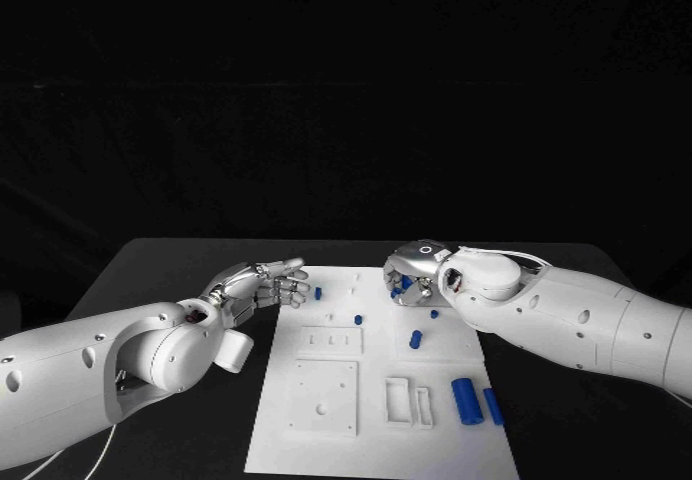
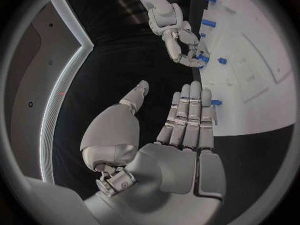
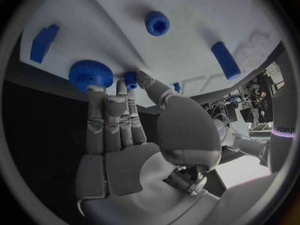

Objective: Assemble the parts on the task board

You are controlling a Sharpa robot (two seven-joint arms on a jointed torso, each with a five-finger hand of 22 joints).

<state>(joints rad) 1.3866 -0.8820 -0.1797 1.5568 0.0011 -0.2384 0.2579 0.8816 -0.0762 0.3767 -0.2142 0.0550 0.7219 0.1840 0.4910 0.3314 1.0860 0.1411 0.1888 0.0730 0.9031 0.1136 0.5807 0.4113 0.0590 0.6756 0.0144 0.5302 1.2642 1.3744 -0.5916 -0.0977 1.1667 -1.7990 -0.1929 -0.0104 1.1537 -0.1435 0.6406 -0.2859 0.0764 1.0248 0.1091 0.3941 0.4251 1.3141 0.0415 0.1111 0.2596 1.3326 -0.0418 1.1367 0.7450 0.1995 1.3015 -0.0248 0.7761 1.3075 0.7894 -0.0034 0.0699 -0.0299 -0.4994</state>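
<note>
Mostly unassembled, I judge: blue plastic cylinders (image 1: 467, 400) loose on white task board (image 1: 325, 440). Right hand (image 3: 134, 135) fingertips touch small blue peg (image 3: 130, 79) beside blue toothed gear (image 3: 90, 74); grip unclear. Left hand (image 2: 178, 135) spread, empty.

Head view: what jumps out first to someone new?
The white task board down the middle of the black table, dotted with small blue parts. At its far end the right hand reaches over a blue gear, its fingertips at a small blue peg. The left hand hovers open at the board's left edge, holding nothing.
</note>
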